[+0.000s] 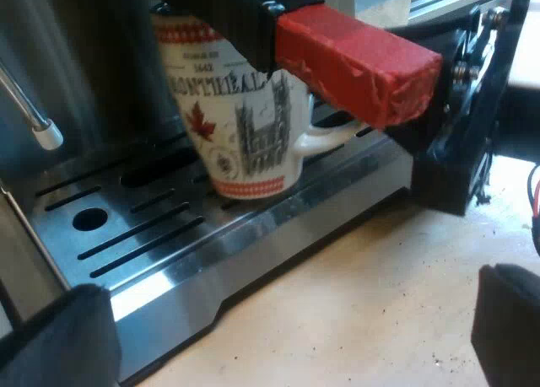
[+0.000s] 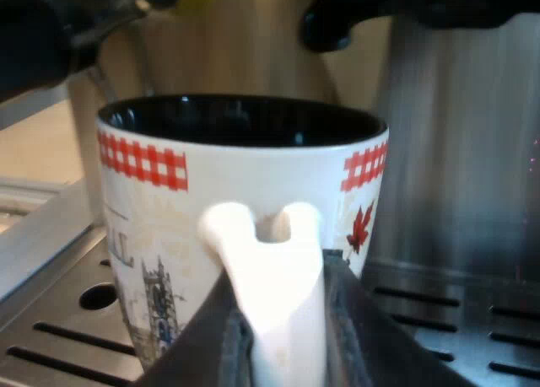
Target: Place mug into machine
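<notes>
A white mug (image 1: 240, 126) with red check bands, a maple leaf and a building print stands on or just above the espresso machine's slotted drip tray (image 1: 160, 235). Directly over it is the locked holder's dark handle with its red end (image 1: 359, 58). In the right wrist view my right gripper (image 2: 274, 336) is shut on the mug's white handle (image 2: 266, 269), one finger on each side. Its black housing (image 1: 456, 151) sits beside the mug's handle in the left wrist view. My left gripper (image 1: 278, 336) hangs open over the table in front of the tray, holding nothing.
A steam wand with a pale tip (image 1: 38, 126) slants down over the tray near the mug. The machine's steel front (image 2: 456, 151) rises behind the mug, with a dark spout part (image 2: 354, 16) above the rim. Beige tabletop (image 1: 354, 294) lies before the tray.
</notes>
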{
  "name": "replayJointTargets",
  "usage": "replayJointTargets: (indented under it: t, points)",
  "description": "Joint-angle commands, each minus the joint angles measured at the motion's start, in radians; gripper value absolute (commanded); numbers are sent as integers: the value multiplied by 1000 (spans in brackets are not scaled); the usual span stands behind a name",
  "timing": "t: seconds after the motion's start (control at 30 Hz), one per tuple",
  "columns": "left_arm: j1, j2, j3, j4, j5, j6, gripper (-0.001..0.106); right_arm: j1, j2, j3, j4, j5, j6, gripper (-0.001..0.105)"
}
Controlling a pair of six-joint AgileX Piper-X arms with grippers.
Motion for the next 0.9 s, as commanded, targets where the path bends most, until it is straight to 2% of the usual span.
replayJointTargets:
  t: [0.03, 0.27, 0.6, 0.67, 0.7, 0.77, 0.87, 0.9]
  points:
    - [-5, -2, -4, -19, -3, -16, 86, -6, -10, -11, 13, -26, 6, 0]
    - [-5, -2, -4, -27, -3, -16, 86, -6, -74, -11, 190, -23, 24, 0]
    - [-5, -2, -4, -29, -3, -16, 86, -6, -78, -12, 201, -47, -9, 0]
    - [-5, -2, -4, -29, -3, -16, 86, -6, -78, -12, 201, -50, -9, 4]
    - [-5, -2, -4, -29, -3, -16, 86, -6, -78, -12, 201, -53, -9, 14]
    - [-5, -2, -4, -29, -3, -16, 86, -6, -78, -12, 201, -53, -9, 17]
    - [-5, -2, -4, -27, -3, -16, 86, -6, -78, -12, 204, -51, -9, 36]
    - [-5, -2, -4, -27, -3, -16, 86, -6, -78, -12, 205, -48, -9, 36]
